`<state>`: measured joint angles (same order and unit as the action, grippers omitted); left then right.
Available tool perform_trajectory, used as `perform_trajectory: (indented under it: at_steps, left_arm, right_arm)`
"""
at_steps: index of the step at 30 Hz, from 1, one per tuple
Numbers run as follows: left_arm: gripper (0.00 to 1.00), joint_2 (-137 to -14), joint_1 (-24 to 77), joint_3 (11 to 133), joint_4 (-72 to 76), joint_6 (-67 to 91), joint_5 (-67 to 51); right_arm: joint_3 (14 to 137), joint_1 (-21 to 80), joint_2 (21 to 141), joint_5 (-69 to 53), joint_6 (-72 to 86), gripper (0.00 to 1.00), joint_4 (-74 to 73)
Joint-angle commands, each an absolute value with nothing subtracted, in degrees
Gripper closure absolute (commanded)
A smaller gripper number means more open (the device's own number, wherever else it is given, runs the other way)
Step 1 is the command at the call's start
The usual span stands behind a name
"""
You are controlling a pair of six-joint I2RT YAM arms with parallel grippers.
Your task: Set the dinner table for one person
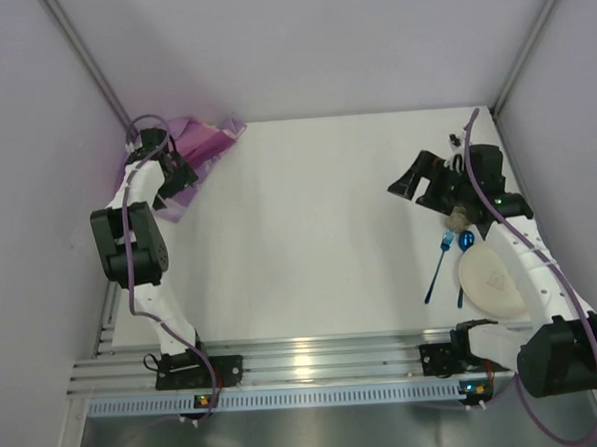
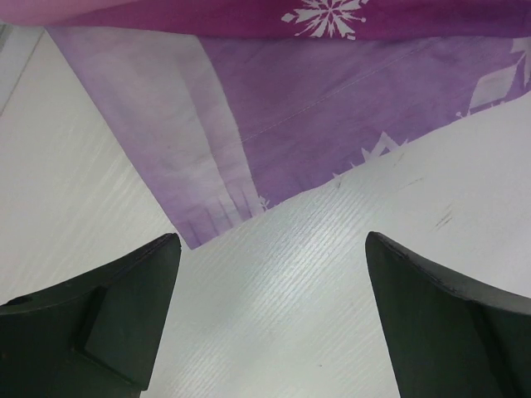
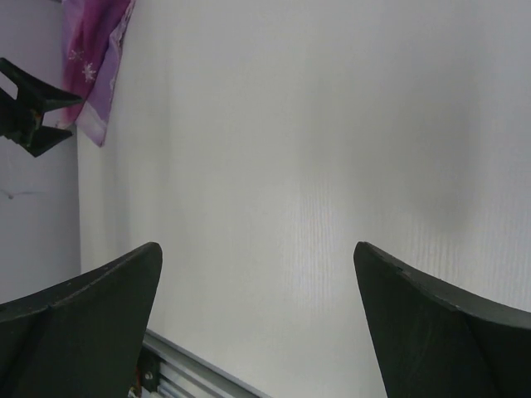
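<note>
The dinner table [image 1: 309, 233] is a white tabletop with a silver rail along its near edge. A purple-pink placemat [image 1: 206, 140] lies crumpled in the far left corner; its snowflake-printed edge fills the top of the left wrist view [image 2: 332, 99]. My left gripper [image 1: 181, 178] is open and empty, low over bare table just short of the placemat's edge [image 2: 271, 240]. My right gripper [image 1: 402, 188] is open and empty above the table's right side, pointing left [image 3: 257, 249]. A blue fork [image 1: 440, 267], a blue spoon [image 1: 466, 241] and a cream plate [image 1: 490, 284] lie near the right arm.
A brownish object [image 1: 456, 218] sits under the right wrist. Grey walls close in the left, back and right. The placemat [image 3: 95, 66] and left gripper [image 3: 33, 112] show far off in the right wrist view.
</note>
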<state>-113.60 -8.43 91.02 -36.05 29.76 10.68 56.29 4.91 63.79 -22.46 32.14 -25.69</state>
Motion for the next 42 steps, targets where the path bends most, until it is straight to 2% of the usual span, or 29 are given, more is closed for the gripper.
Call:
perform_trajectory:
  at_steps: [1, 5, 16, 21, 39, 42]
  left_arm:
    - [0.01, -111.7, -8.3, 92.5, -35.2, 25.5, 11.1]
    - [0.01, -115.4, -8.3, 95.4, -38.6, 22.1, 7.8]
    - [0.04, -118.5, -5.2, 94.0, -35.6, 15.6, 7.1]
    - [0.04, -122.3, -2.5, 96.3, -36.7, 14.1, 10.0]
    - [0.04, -131.1, -4.3, 107.4, -38.6, 13.2, 17.2]
    - [0.08, -133.0, -5.5, 107.5, -39.3, 13.8, 16.2]
  right_arm:
    - [55.7, 5.9, 65.5, -26.0, 30.2, 0.00, -26.2]
    - [55.0, 5.9, 66.8, -26.2, 29.1, 0.00, -27.2]
    - [56.3, 6.4, 70.6, -25.8, 28.7, 0.00, -27.4]
    - [57.1, 6.7, 72.1, -25.4, 28.7, 0.00, -27.3]
    - [59.5, 6.7, 76.5, -24.1, 28.0, 0.00, -27.7]
    - [60.8, 6.7, 78.0, -24.2, 28.0, 0.00, -27.9]
